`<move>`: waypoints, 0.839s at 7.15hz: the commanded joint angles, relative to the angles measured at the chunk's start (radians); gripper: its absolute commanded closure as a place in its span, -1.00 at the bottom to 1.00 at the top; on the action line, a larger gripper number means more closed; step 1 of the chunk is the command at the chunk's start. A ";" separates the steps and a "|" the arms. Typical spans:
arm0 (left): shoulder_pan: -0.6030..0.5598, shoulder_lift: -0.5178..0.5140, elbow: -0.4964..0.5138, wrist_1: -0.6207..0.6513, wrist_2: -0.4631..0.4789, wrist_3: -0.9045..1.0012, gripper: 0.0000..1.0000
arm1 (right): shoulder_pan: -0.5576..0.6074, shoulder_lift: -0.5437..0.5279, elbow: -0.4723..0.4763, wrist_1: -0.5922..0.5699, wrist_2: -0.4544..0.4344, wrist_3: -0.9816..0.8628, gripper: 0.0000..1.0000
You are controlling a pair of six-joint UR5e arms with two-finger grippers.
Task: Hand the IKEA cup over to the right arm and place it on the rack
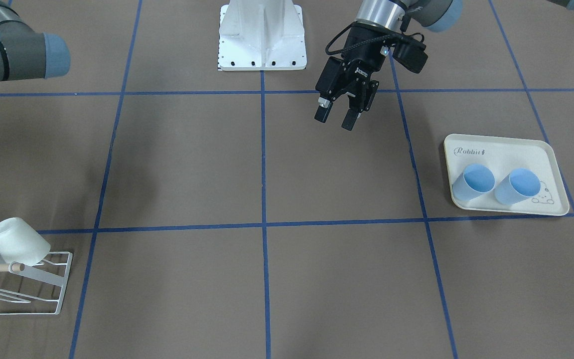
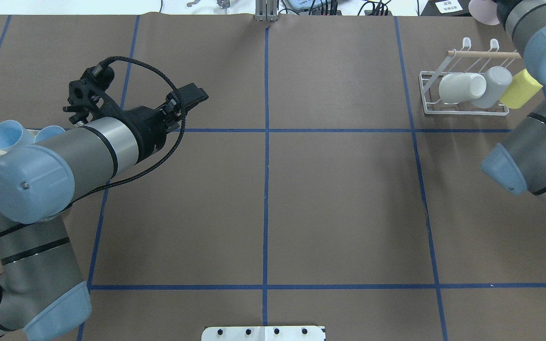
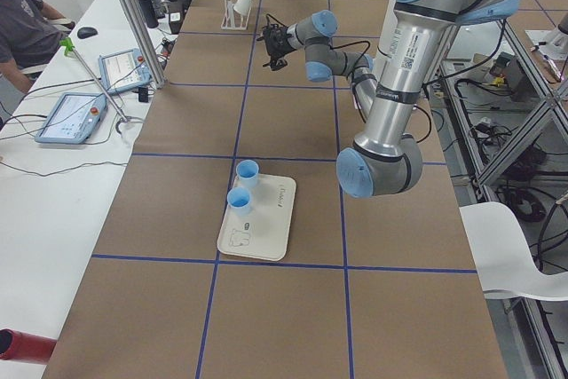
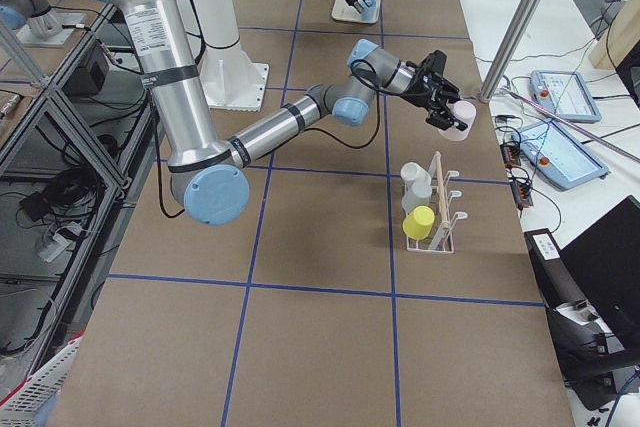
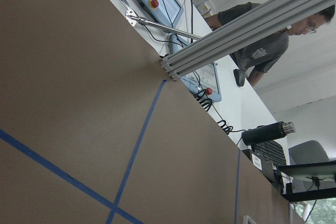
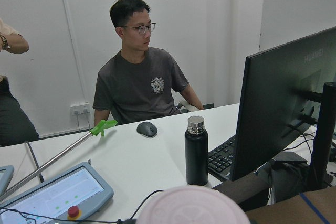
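Front-facing view: left gripper [image 1: 337, 116] hangs over the middle of the table, fingers spread wide, nothing between them. Cream tray [image 1: 516, 152] on its side of the table holds two blue cups [image 1: 476, 182], untouched. Rack [image 1: 60, 294] at the far end, a white cup [image 1: 18, 242] hung on it.

Overhead view: rack carries three cups: white, grey [image 2: 493, 85], yellow [image 2: 519, 89]. Edge of the pink IKEA cup [image 2: 484, 12] shows just past the rack, at the table's far edge, by the right arm.

Right side view: right gripper [image 4: 440, 102] reaches out beyond the rack with the pink IKEA cup at its tip, off the table and apart from the prongs. Cannot tell from here how its fingers are set.

Right wrist view: the cup's pale pink base shows at the bottom edge; fingers not visible. A seated person and a desk lie behind.

Judgement: hand-over looks done, since the left is empty and the cup is with the right arm. Left to do: carry the cup back over the rack, set it on a free prong, let go
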 commanded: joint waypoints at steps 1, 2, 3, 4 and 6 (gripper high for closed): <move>-0.001 0.009 -0.015 0.062 -0.004 0.027 -1.00 | 0.075 -0.029 -0.196 0.277 0.051 -0.095 1.00; -0.001 0.012 -0.015 0.062 -0.004 0.027 -1.00 | 0.153 -0.022 -0.308 0.397 0.173 -0.129 1.00; -0.001 0.012 -0.015 0.063 -0.004 0.027 -1.00 | 0.177 -0.011 -0.400 0.491 0.212 -0.195 1.00; -0.001 0.015 -0.014 0.062 -0.004 0.027 -1.00 | 0.177 -0.002 -0.454 0.541 0.213 -0.197 1.00; -0.001 0.031 -0.015 0.062 -0.006 0.027 -1.00 | 0.166 0.006 -0.469 0.544 0.216 -0.198 1.00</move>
